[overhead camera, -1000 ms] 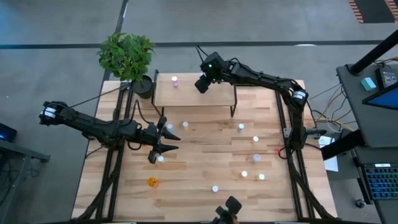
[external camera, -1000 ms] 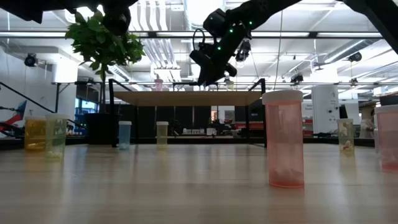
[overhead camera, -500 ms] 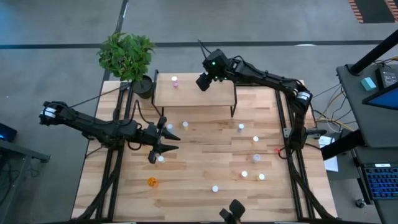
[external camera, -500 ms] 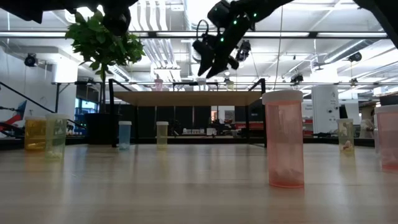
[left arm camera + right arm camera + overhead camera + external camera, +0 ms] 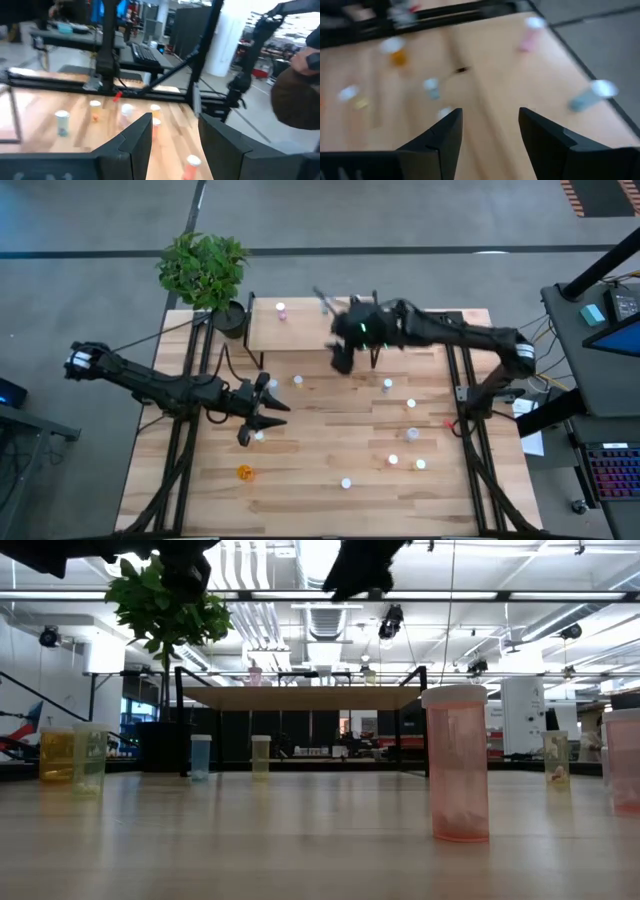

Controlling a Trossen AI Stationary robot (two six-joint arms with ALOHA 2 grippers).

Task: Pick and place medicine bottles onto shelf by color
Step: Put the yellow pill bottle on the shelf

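Both pairs of jaws stand parted and empty: right gripper (image 5: 341, 364) above the low light-wood shelf's (image 5: 300, 332) front edge, left gripper (image 5: 262, 406) over the wooden tabletop (image 5: 320, 450). A pink bottle (image 5: 281, 309) stands on the shelf; small pale-capped medicine bottles (image 5: 408, 435) dot the tabletop.

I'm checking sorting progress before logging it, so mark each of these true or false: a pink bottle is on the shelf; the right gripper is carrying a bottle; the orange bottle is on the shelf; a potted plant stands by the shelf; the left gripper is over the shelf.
1. A pink bottle stands on the shelf. True.
2. The right gripper is carrying a bottle. False: its fingers are apart with nothing between them.
3. The orange bottle is on the shelf. False: it stands on the table, towards the near left corner.
4. A potted plant stands by the shelf's left end. True.
5. The left gripper is over the shelf. False: it is over the table's left middle, open and empty.
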